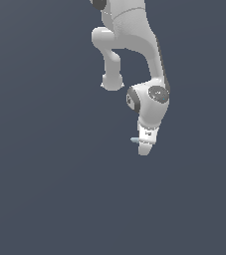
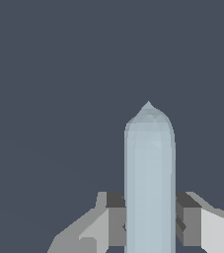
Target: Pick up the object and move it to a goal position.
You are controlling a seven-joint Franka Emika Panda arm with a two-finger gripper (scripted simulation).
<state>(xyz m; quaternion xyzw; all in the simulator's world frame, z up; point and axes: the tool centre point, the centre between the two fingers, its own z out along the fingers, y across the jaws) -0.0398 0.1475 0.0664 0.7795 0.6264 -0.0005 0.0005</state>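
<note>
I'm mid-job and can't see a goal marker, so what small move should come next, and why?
Probably a short, slow lift, keeping the grip. In the wrist view the rod sits between the gripper fingers, pads against both its sides, so it looks grasped. In the exterior view only its tip pokes out beside the fingers. No goal marker shows, so I cannot say which way to carry it.

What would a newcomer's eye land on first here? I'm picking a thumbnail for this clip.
In the wrist view, the pale blue rod fills the middle, standing between the two fingers, which press it from both sides. In the exterior view, the white arm reaches down from the top against a plain dark ground, and only a tip of the rod pokes out at the gripper.
</note>
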